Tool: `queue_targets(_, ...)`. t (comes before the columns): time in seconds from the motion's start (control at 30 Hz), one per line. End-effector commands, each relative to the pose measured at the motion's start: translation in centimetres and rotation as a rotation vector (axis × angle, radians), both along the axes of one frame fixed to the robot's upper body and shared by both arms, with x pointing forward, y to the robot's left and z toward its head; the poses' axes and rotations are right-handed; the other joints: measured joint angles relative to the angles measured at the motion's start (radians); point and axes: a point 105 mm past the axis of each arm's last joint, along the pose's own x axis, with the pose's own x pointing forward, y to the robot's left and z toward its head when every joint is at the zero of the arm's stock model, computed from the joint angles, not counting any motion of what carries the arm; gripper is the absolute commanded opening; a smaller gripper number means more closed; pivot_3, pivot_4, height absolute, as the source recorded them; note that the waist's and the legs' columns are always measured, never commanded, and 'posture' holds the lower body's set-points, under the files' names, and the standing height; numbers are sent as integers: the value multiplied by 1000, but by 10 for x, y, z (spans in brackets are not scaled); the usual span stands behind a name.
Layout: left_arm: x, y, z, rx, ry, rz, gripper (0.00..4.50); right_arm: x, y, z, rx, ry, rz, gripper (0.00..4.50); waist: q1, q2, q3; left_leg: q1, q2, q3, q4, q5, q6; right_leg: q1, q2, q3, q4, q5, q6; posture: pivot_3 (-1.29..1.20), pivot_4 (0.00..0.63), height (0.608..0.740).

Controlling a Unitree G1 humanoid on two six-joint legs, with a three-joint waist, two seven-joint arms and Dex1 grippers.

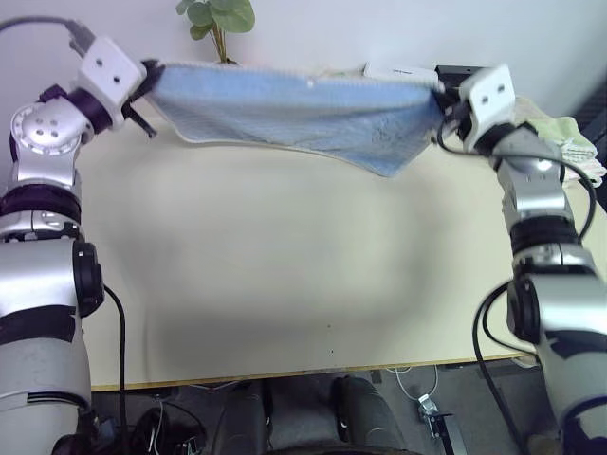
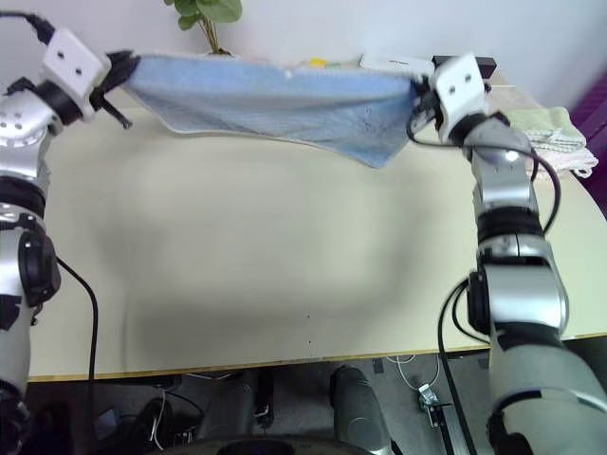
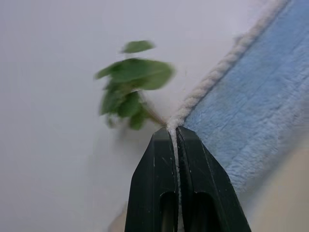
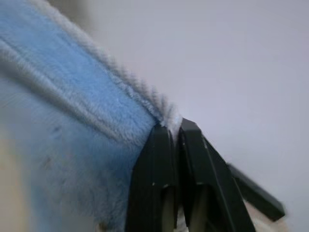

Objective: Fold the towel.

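From the head camera I saw the towel stretched in the air between both arms, above the far edge of the table, its hem taut along the top and a loose corner drooping toward 5 o'clock. The left gripper pinched the towel's corner at 10 o'clock; the right gripper pinched the opposite corner at 2 o'clock. A potted plant stood behind at 12 o'clock, and a pale green towel lay folded on the table past the right arm. On the left wrist camera I noted the black fingers pressed together on the whitish corded hem, plant leaves blurred beyond. On the right wrist camera the fingers were likewise clamped tight on the hem, blue terry hanging away from them.
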Motion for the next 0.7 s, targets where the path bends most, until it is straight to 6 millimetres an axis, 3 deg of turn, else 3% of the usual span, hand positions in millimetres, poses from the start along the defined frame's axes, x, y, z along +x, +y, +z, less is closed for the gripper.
queue_targets(0.03, -27, 3, -22, 23, 88, -201, 0, -40, 16, 0, -26, -4, 195, 96, -1, 1, 0, 0, 0, 0, 0, 1, -1, 0, 0, 0, 0, 0, 0, 0, 150, 735)
queue_targets(0.23, -62, 30, -74, 39, 317, -300, 0, -97, 33, -51, -122, 188, 368, 96, -2, 1, 0, 0, 2, -1, 1, 1, -1, -1, 1, 0, 2, 0, 0, 0, 150, 735)
queue_targets(0.4, -79, 38, -84, 41, 391, -351, 0, -118, 21, -61, -165, 304, 393, 96, 13, 1, 0, 0, 1, -2, 5, -3, 5, 1, 1, 0, 4, 0, 0, 0, 150, 735)
queue_targets(0.53, -98, 46, -107, 19, 519, -377, 0, -148, 8, -87, -203, 529, 467, 96, 31, 1, 0, 0, 2, -2, 10, -4, 7, 2, 1, 0, 6, 0, 0, 0, 150, 735)
queue_targets(0.7, -122, 51, -134, -12, 619, -387, 0, -163, 3, -91, -179, 601, 495, 96, 30, 1, 0, 0, 2, -3, 15, -5, 9, 3, 1, 0, 9, 0, -1, 0, 150, 735)
